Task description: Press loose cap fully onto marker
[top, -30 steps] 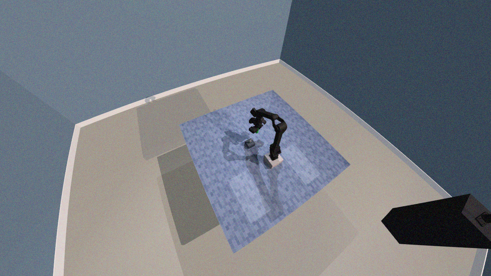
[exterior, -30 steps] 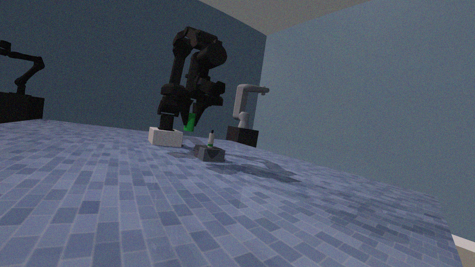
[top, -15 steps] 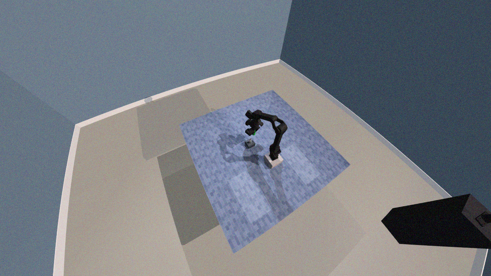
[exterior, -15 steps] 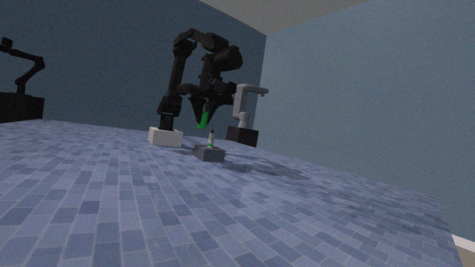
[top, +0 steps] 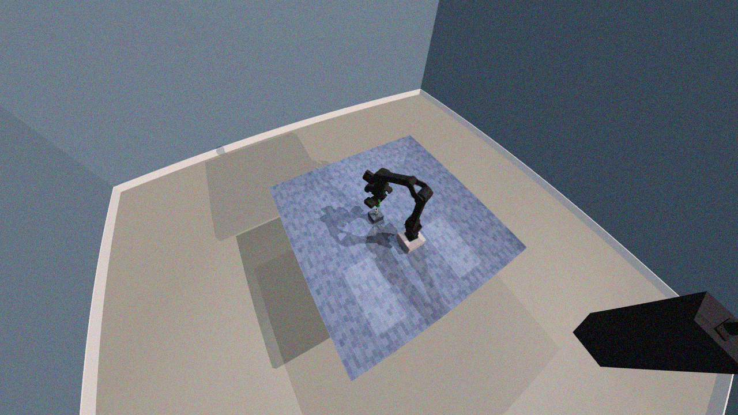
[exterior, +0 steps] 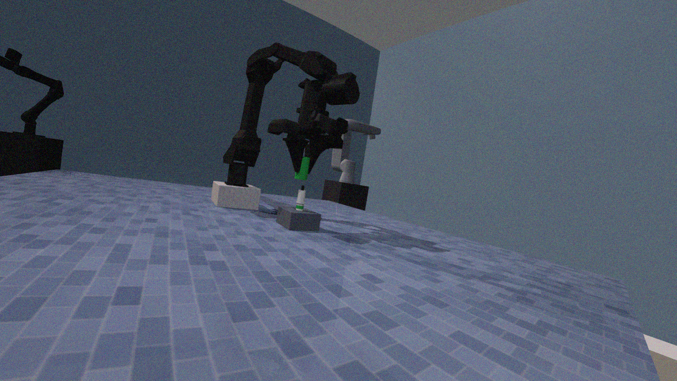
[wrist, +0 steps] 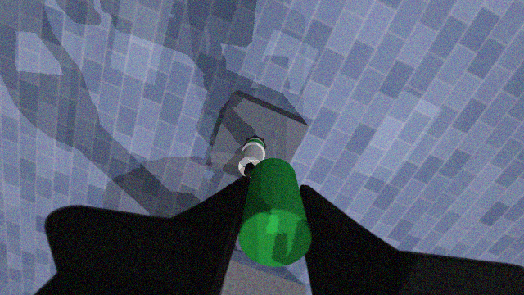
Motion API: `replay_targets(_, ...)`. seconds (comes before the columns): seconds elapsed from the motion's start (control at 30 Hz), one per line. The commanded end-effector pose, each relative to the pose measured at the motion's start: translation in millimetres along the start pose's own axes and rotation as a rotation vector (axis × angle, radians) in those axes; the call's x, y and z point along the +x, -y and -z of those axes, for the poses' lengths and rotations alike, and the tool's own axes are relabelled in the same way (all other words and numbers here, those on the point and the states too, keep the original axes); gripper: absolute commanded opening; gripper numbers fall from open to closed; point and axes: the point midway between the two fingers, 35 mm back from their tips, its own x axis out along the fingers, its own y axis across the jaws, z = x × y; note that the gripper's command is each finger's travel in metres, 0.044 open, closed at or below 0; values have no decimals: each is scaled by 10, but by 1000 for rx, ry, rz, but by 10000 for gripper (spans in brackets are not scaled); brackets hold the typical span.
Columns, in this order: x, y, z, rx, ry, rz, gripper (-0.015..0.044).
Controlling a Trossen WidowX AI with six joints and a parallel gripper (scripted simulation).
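Jaws: the black two-fingered jaws [top: 378,202] [exterior: 303,169] stand part-way open, closed on the cap's sides.
Cap: a smooth green cylindrical cap [top: 379,203] [exterior: 302,168] [wrist: 274,197], held in the air above the marker and apart from it, leaning slightly in the exterior view.
Marker: a white marker with a green band and a black tip [top: 376,211] [exterior: 300,199] [wrist: 252,152], upright and uncapped.
Holder block: a dark grey rectangular block [top: 376,217] [exterior: 298,220] [wrist: 274,127] with the marker in its top; it sits inside the blue tiled table [top: 443,175] [exterior: 236,284] [wrist: 430,102], in the top view nearer the left edge than the right corner.
Cap handling: probably light, stiff plastic, rather slippery; a firm hold square across opposite sides, leaving the mouth free, should suit it.
Marker handling: likely rigid, its narrow tip the delicate part; leave it to the block.
Next move: centre and straighten the cap over the tip, lower it, then press straight down until it clicks.
Risk: an off-centre or tilted cap could catch the tip, or slide up between the fingers under the push.
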Motion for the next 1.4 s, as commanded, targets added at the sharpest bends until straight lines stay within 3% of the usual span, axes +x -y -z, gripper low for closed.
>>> replay_targets(0.0,-33,-101,39,7,0,6,0)
replay_targets(1.37,454,-166,56,8,0,6,0)
